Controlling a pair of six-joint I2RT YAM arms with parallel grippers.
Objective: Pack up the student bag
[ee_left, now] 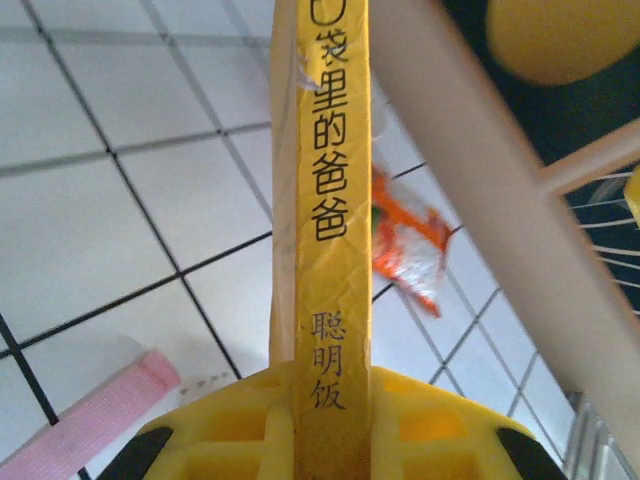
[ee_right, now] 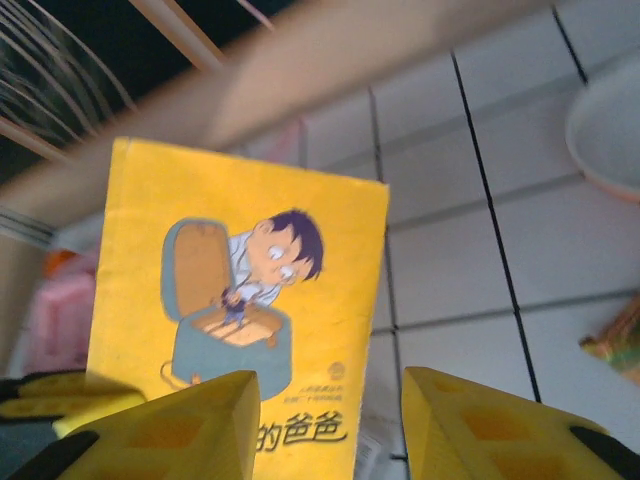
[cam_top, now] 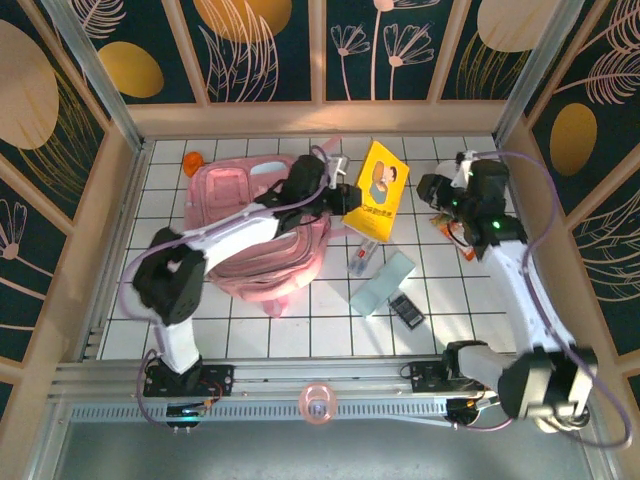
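The student bag is a big pink backpack lying on the white tiles at centre left. A yellow picture book stands tilted just right of it. My left gripper is shut on the book's spine, which runs up between its yellow fingers. My right gripper is on the book's other side, open, its fingers apart and off the cover. In the left wrist view a pink bag strap lies on the tiles.
A pale blue pouch, a black device and a small tube lie right of the bag. An orange snack packet sits under the right arm. An orange item lies at back left. Wooden walls enclose the table.
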